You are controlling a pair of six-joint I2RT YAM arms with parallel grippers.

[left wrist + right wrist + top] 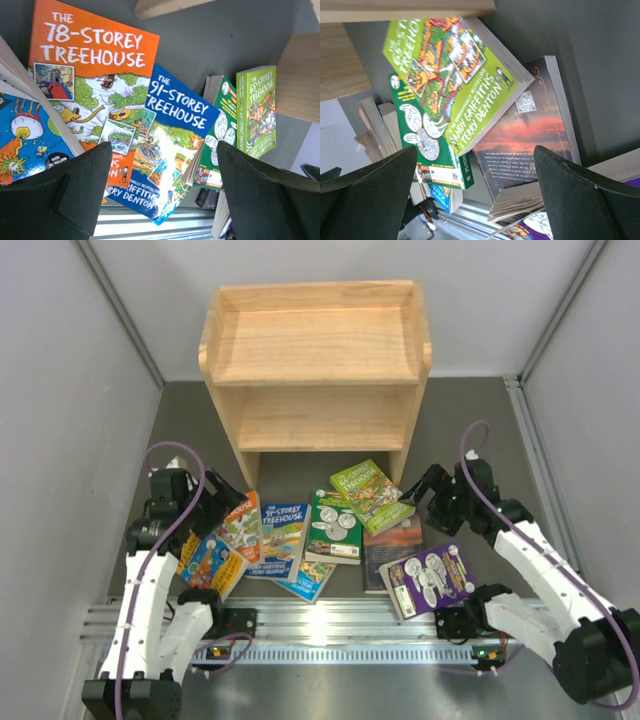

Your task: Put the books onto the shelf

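The light wooden shelf stands at the back, open front toward me. The books lie fanned on the dark mat before it: orange, blue, dark green, light green, dark brown and purple. My left gripper hovers open above the orange and blue books, holding nothing. At the right of the pile, my right gripper hangs open over the light green and brown books.
An aluminium rail with the arm bases runs along the near edge, and some books overhang it. Grey walls close in on both sides. One shelf leg stands close to the light green book.
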